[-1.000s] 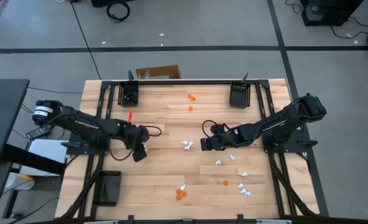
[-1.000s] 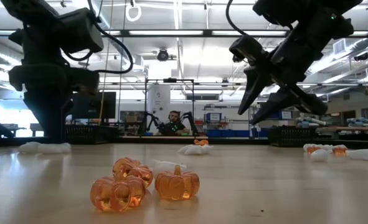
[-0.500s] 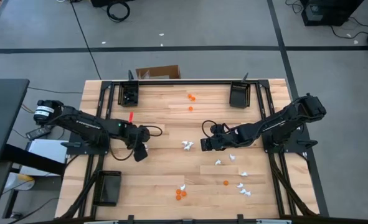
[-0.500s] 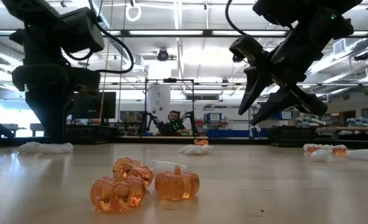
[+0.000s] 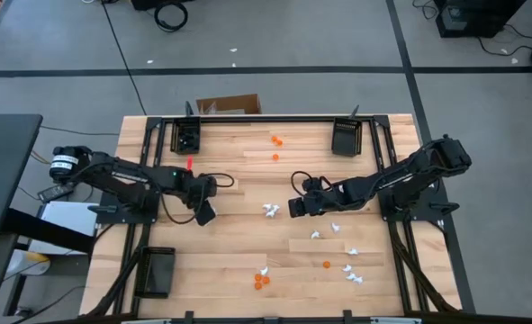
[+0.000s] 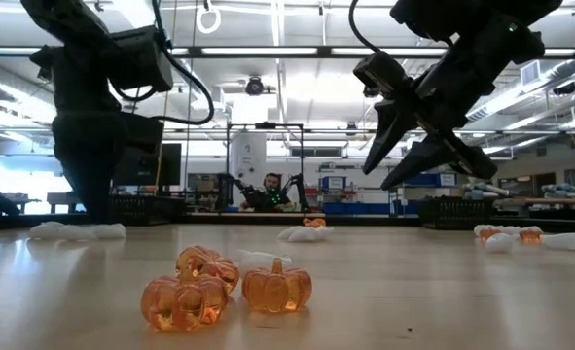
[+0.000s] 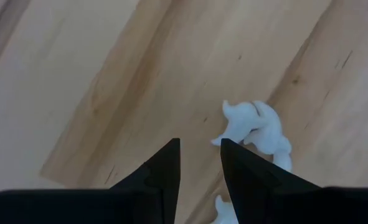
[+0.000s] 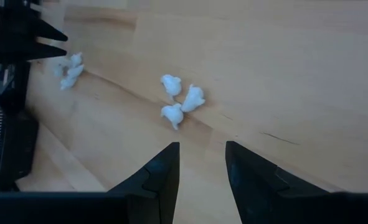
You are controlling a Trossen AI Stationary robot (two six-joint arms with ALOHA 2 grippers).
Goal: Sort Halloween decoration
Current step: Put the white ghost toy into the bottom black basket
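Nearest me, three orange pumpkins huddle at the table's six o'clock edge. My left gripper hangs at nine o'clock, jaws slightly parted, empty, over white ghosts. My right gripper, likewise parted and empty, aims at three white trinkets mid-table.

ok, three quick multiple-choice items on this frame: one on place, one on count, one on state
1. Where is the right gripper?
A. over a black tray
B. beside the white pieces at mid-table
C. off the table

2. How many orange pumpkins sit nearest the low camera?
A. one
B. three
C. six

3. The left gripper is:
A. holding a pumpkin
B. empty, fingers apart
C. out of view

Key: B, high view shows it next to them; B, three clustered there; B, wrist view shows a bare gap.
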